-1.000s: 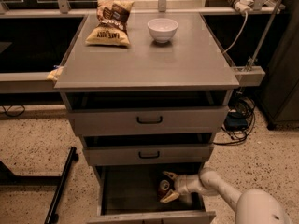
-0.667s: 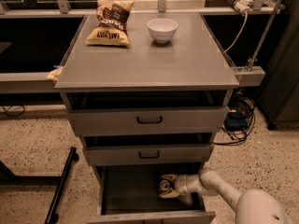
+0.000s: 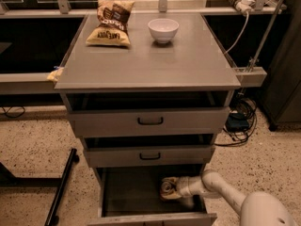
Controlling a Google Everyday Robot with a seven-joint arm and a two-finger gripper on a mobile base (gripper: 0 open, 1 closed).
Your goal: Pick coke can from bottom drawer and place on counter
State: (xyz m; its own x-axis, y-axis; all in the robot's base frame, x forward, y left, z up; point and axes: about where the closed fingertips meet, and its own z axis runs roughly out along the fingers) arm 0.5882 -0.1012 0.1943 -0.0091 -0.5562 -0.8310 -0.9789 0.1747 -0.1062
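The bottom drawer [image 3: 127,192] is pulled open, showing its flat grey floor. My gripper [image 3: 167,188] reaches in from the right and sits low over the right half of that floor, with my white arm [image 3: 221,187] trailing out to the lower right. The coke can shows between the gripper's fingers. The counter [image 3: 150,60] is the broad grey top of the cabinet, well above the gripper.
A chip bag [image 3: 111,22] lies at the counter's back left and a white bowl [image 3: 163,29] at the back centre. The two upper drawers [image 3: 150,121] stand slightly open above the gripper. A black stand leg [image 3: 61,187] lies on the floor at left, and cables [image 3: 240,121] at right.
The gripper has stayed at almost the same spot in the bottom drawer, settling very slightly lower. Nothing else has moved.
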